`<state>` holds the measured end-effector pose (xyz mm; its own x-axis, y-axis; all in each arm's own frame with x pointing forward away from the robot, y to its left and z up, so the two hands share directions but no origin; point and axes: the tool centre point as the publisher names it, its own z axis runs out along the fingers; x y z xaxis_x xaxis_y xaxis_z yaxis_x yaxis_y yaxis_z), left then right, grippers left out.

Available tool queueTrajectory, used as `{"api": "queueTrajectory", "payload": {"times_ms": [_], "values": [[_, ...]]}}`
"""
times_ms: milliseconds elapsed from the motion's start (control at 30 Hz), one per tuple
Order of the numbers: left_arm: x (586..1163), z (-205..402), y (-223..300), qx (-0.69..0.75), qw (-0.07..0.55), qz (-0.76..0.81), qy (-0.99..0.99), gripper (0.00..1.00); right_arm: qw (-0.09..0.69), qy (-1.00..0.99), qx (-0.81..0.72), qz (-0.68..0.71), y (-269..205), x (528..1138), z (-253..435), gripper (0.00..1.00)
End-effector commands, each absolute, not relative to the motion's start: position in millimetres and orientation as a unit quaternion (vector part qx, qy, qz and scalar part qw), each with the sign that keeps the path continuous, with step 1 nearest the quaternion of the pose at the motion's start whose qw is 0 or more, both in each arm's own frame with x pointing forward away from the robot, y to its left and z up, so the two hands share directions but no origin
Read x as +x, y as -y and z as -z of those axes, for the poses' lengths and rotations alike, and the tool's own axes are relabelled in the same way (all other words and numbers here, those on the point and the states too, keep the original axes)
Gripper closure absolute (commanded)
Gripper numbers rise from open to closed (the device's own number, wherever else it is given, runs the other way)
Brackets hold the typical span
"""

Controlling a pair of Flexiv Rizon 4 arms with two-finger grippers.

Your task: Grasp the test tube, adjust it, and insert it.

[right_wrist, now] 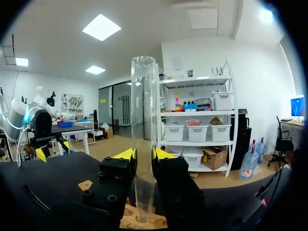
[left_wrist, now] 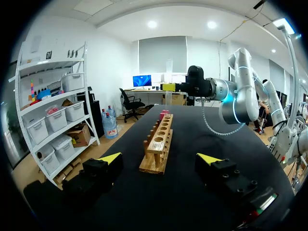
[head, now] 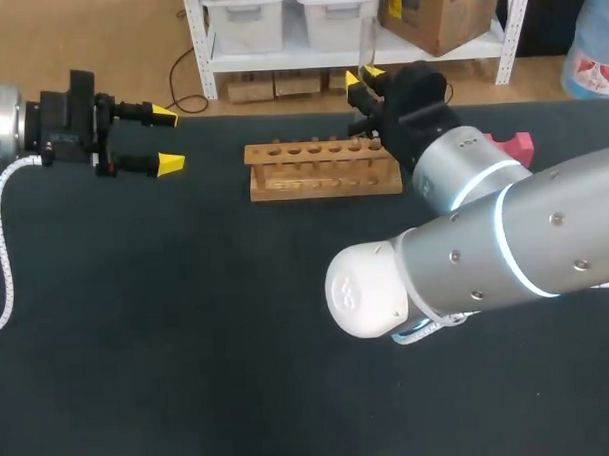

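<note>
A clear glass test tube (right_wrist: 143, 120) stands upright between the fingers of my right gripper (right_wrist: 143, 155), which is shut on its middle. The tube's lower end meets the top of the wooden rack (right_wrist: 144, 223) at a hole; I cannot tell how deep it sits. From above, the right gripper (head: 364, 83) holds the tube (head: 366, 41) over the right end of the rack (head: 322, 169). My left gripper (head: 166, 140) hovers open and empty well left of the rack. In the left wrist view the rack (left_wrist: 159, 139) lies ahead of the left gripper (left_wrist: 161, 159), with the tube (left_wrist: 169, 72) at its far end.
A pink block (head: 512, 144) lies on the dark table (head: 188, 342) right of the rack, partly behind my right arm. My right arm crosses the table's right half. The far end of the wooden rack shows beside the right gripper in the right wrist view.
</note>
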<state>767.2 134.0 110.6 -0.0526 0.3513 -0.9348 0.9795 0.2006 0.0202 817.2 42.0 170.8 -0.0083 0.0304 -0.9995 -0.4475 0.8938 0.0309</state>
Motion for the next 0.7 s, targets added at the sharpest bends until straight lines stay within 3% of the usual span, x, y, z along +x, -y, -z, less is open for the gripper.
{"api": "queueTrajectory", "payload": {"times_ms": [33, 700], "values": [[768.0, -109.0, -134.6, 0.525, 0.447, 0.353, -0.632, 0.00, 0.687, -0.688, -0.155, -0.177, -42.1, 817.1, -172.5, 1.00], [768.0, -109.0, -134.6, 0.525, 0.447, 0.353, -0.632, 0.00, 0.680, -0.692, -0.159, -0.181, -49.0, 813.2, -164.2, 1.00]]}}
